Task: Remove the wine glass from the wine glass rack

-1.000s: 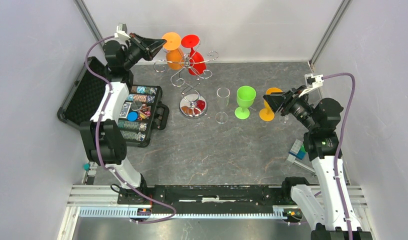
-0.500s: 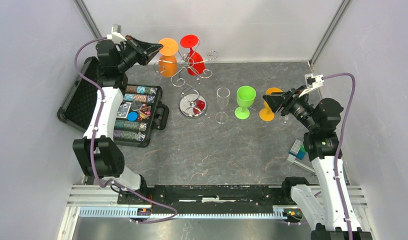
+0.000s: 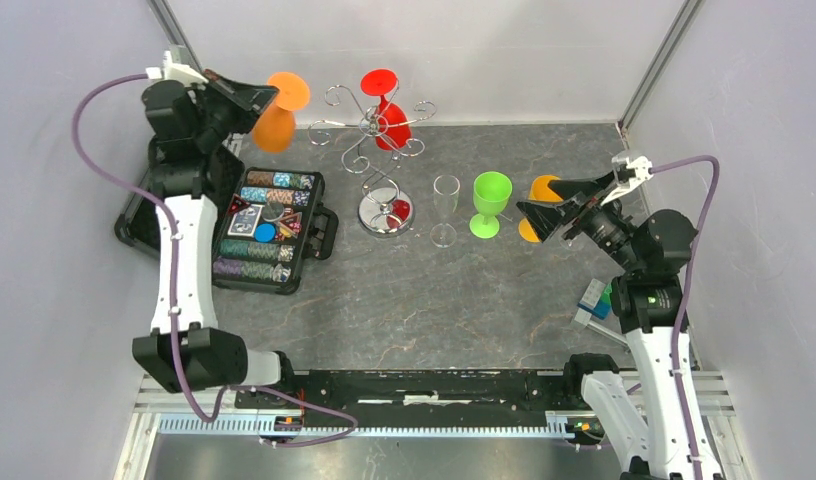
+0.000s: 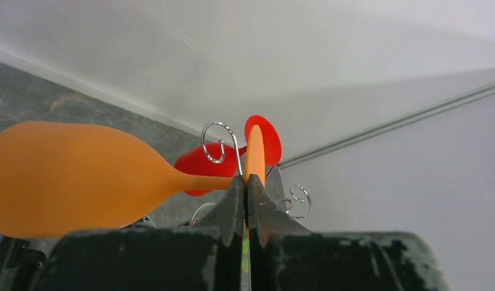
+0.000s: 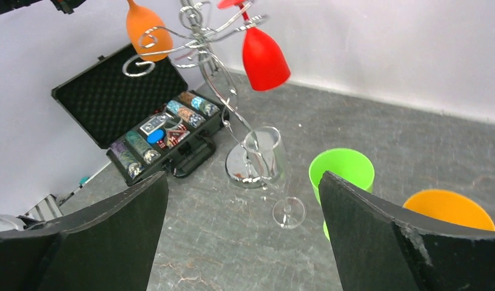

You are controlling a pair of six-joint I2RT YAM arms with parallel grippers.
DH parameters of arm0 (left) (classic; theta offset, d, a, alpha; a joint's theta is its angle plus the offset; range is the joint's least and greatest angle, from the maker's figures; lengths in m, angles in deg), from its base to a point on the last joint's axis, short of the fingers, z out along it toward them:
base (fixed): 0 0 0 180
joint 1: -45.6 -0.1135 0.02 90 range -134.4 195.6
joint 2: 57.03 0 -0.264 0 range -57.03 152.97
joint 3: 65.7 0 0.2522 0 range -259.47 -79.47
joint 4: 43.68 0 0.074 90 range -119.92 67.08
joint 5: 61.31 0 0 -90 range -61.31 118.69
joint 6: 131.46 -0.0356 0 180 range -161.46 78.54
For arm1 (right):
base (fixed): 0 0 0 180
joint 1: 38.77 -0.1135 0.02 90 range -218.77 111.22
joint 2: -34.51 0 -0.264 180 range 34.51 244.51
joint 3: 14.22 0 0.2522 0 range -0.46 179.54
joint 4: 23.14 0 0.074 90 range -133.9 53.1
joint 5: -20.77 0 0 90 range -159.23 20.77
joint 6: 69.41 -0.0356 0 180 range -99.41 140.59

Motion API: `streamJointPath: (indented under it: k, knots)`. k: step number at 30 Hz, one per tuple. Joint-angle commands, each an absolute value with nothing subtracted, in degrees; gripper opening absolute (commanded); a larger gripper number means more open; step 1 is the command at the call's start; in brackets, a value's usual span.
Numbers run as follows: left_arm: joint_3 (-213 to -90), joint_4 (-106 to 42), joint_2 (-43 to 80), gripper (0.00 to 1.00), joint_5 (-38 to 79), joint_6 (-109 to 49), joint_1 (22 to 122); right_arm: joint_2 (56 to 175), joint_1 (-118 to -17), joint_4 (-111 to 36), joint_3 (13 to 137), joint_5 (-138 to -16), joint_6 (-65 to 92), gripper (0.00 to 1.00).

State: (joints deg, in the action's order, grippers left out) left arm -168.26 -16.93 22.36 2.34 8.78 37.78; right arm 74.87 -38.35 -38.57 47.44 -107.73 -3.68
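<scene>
Right gripper (image 5: 242,182): black wedge fingers spread wide and empty, above the grey marbled table (image 3: 434,310). Just beyond stand an orange goblet (image 5: 448,209), a green goblet (image 3: 491,195) and a clear stemmed glass (image 3: 445,200). At left lies an open black foam-lined case (image 3: 269,225) of striped chips. The chrome wire rack (image 3: 372,150), scrolled arms over a round mirrored base, carries one red glass (image 3: 392,125) hung bowl-down. Farthest, the left gripper (image 4: 245,180) is clamped on the foot of the orange wine glass (image 3: 274,128), clear of the rack, to its left.
</scene>
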Motion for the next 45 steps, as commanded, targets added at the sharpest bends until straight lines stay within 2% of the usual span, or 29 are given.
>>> streamJointPath:
  k: [1, 7, 10, 14, 18, 27, 35, 40, 45]
  knots:
    - [-173.7, -14.3, 17.0, 0.02, 2.5, 3.3, 36.3, 73.9, -38.5, -31.2, 46.3, -112.1, -4.3, 0.98]
    - [-175.0, -23.0, 14.5, 0.02, -10.5, 13.4, 36.4, 74.0, -38.5, -24.2, 44.5, -114.9, -9.5, 0.98]
    - [-171.4, -38.1, 13.6, 0.02, -17.3, 27.0, 36.5, 74.4, -38.4, -20.4, 44.2, -115.2, -13.1, 0.98]
    - [-165.0, -61.8, 12.2, 0.02, -19.4, 46.3, 37.4, 74.5, -40.1, -10.6, 41.9, -113.8, -20.5, 0.98]
    - [-165.9, -75.4, 13.7, 0.02, -21.1, 59.1, 42.1, 75.6, -42.0, -4.5, 40.6, -111.2, -25.7, 0.98]
    - [-160.9, -78.5, 13.4, 0.02, -13.2, 59.7, 68.5, 80.1, -46.9, 6.1, 40.6, -111.1, -31.2, 0.98]
    - [-158.6, -80.0, 15.7, 0.02, -10.0, 60.3, 81.1, 82.2, -48.7, 27.4, 38.9, -111.5, -42.7, 0.98]
    - [-158.0, -82.5, 17.2, 0.02, -7.1, 60.9, 86.4, 85.7, -49.9, 46.9, 38.1, -111.4, -54.1, 0.87]
    - [-157.8, -79.5, 16.4, 0.02, -6.3, 57.7, 87.2, 88.6, -50.0, 64.6, 37.9, -110.8, -64.6, 0.77]
